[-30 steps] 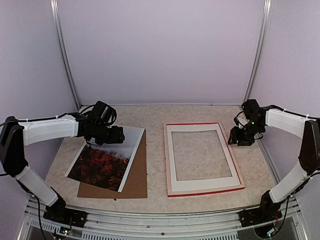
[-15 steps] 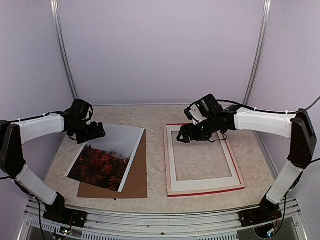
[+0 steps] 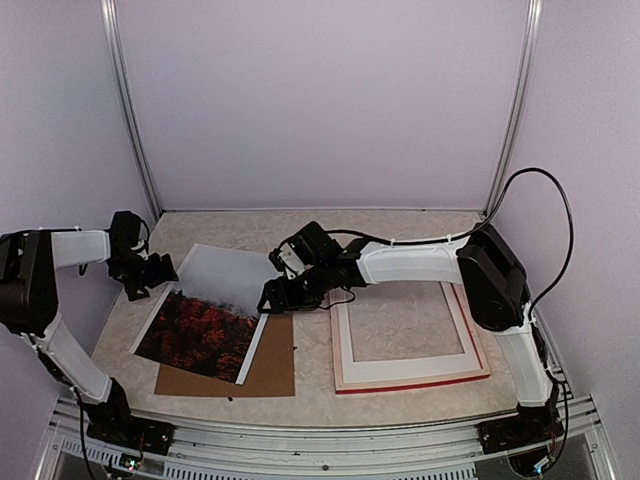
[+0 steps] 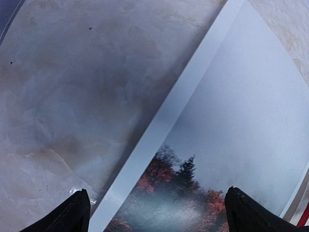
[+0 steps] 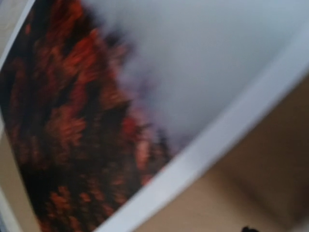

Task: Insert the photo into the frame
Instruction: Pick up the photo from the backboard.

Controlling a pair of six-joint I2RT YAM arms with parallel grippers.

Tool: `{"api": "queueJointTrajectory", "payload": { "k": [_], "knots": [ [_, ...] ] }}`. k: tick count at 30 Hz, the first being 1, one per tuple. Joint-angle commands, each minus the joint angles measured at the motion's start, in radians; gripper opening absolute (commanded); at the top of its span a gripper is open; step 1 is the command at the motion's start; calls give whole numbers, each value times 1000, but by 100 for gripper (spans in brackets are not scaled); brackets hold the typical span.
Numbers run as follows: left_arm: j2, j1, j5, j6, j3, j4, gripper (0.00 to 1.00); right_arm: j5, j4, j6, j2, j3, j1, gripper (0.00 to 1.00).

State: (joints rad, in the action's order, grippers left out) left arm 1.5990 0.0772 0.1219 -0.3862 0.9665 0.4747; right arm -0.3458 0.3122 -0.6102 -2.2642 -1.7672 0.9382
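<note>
**Photo on its backing board, a gripper at each side of its misty end**

Top view: the photo [image 3: 215,310] lies on the brown backing board [image 3: 270,365], left of the red frame [image 3: 410,383] and apart from it. The left gripper [image 3: 150,275] is by the photo's left edge. The right gripper [image 3: 275,293] is at its right edge, and its jaws stand open.
Left wrist view: the fingertips [image 4: 72,215] stand wide apart with nothing between them, over the photo's white border.
Right wrist view: blurred red foliage, white border and brown board.

Marbled beige counter [image 3: 400,225], brown backing board [image 3: 272,365] flat on the left with the photo [image 3: 205,320] partly overlapping it, red frame [image 3: 410,384] lying on the right.
</note>
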Motion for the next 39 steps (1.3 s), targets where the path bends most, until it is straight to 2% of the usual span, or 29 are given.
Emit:
{"api": "queueJointTrajectory", "payload": {
  "k": [1, 10, 16, 28, 39],
  "knots": [
    [46, 38, 33, 40, 4, 5, 96, -78, -54, -63, -59, -49, 17, 75],
    [108, 61, 79, 50, -4, -7, 95, -115, -117, -146, -120, -44, 33, 74],
    [103, 61, 127, 43, -55, -14, 91, -109, -124, -157, -110, -33, 33, 74],
    [-71, 58, 298, -33, -234, -79, 72, -64, -61, -163, -119, -32, 2, 74],
    [-149, 2, 354, -69, -257, -88, 57, -42, -32, -146, -110, -19, -37, 74]
  ]
}}
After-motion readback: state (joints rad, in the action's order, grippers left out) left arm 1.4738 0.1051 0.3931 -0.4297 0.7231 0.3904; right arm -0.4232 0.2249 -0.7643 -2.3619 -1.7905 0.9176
